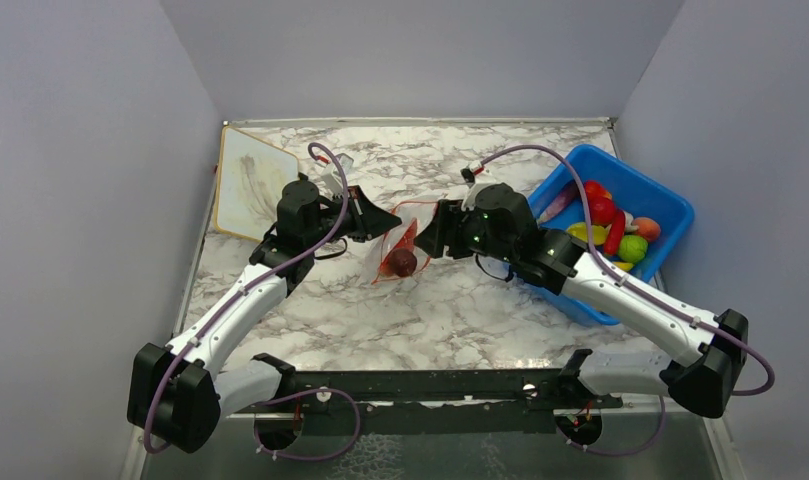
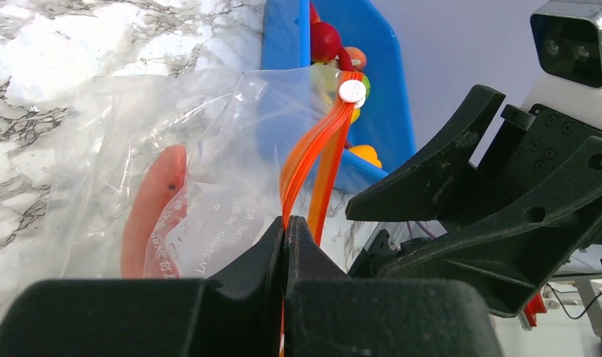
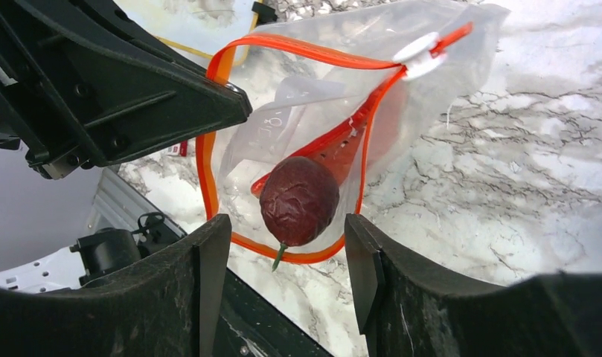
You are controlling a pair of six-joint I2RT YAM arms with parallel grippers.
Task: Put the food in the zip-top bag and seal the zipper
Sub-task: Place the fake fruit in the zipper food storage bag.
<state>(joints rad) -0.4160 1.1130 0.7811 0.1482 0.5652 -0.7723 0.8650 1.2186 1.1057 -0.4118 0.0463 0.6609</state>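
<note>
Left pincer (image 2: pixel 285 232) clamped tight on the zipper (image 2: pixel 312 149), holding the zip-top bag (image 2: pixel 119 134) open! Right pincer (image 3: pixel 286 282) spread wide, dark red fruit (image 3: pixel 299 199) just ahead of it at the mouth. Best play: nudge it deeper, beside the red chili (image 2: pixel 145 216), gently, so the strip isn't pulled free.

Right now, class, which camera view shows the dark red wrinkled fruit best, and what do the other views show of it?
Right wrist: the dark red fruit sits centre, wrinkles and stem clear, inside the zip-top bag's orange rim. Top external shows only a small dark blob. Left wrist does not show it.
</note>
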